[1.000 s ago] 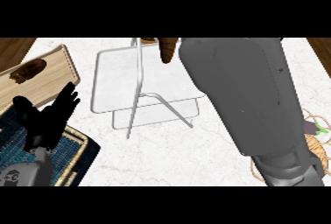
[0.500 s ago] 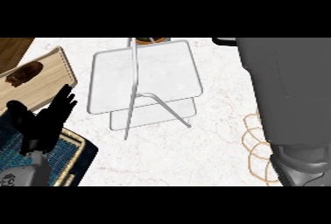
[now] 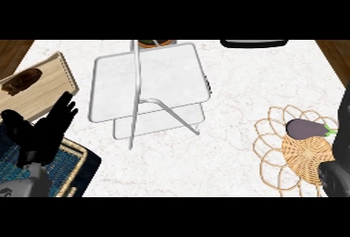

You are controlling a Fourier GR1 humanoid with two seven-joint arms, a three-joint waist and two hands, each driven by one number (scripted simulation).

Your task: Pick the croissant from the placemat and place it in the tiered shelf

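Withdrawing toward the right edge, my right hand (image 3: 336, 178) is showing in part, leaving the brown croissant (image 3: 153, 43) on the white wire tiered shelf (image 3: 147, 83), while my left hand (image 3: 48, 129) is resting spread.

White marble-veined bench (image 3: 226, 106); pale grey metal tiered shelf (image 3: 150, 81). Tan woven wicker placemat (image 3: 294, 152) of looped pattern, bearing dark purple eggplant (image 3: 306, 128). Light wooden board (image 3: 41, 85) with dark brown item (image 3: 21, 81); blue woven mat (image 3: 75, 169), tan-bordered.
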